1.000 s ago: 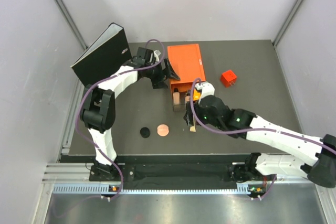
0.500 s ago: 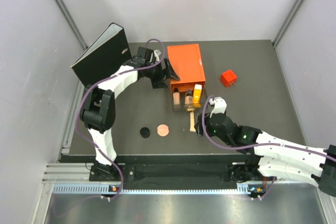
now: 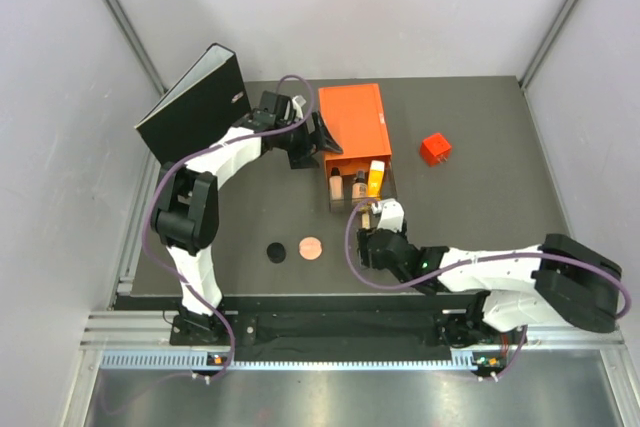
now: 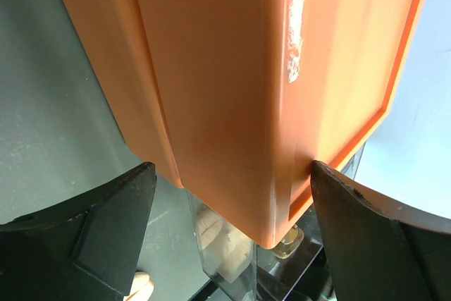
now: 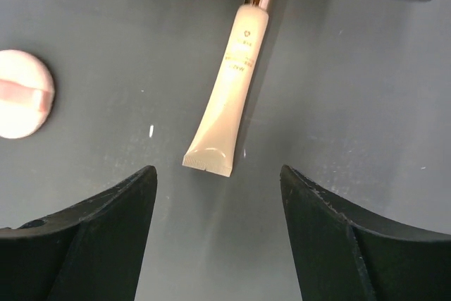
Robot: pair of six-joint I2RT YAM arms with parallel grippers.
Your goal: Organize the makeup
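**Beige tube dead ahead of my right gripper**

Top view: my right gripper (image 3: 374,235) hangs just before the clear organiser (image 3: 333,205), and it is the nearer arm.

Left wrist: the left gripper (image 4: 231,167) is spread wide astride the smooth orange box (image 4: 232,68).

Right wrist: the jaws are wide and empty. The slim beige tube (image 5: 227,96), glossy soft plastic, lies flat between them, long axis pointing away, gold neck toward the organiser.

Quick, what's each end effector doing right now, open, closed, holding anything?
Left end effector: jaws wide around the orange box's corner; grip cannot be told.
Right end effector: open, empty, over the slim beige tube.
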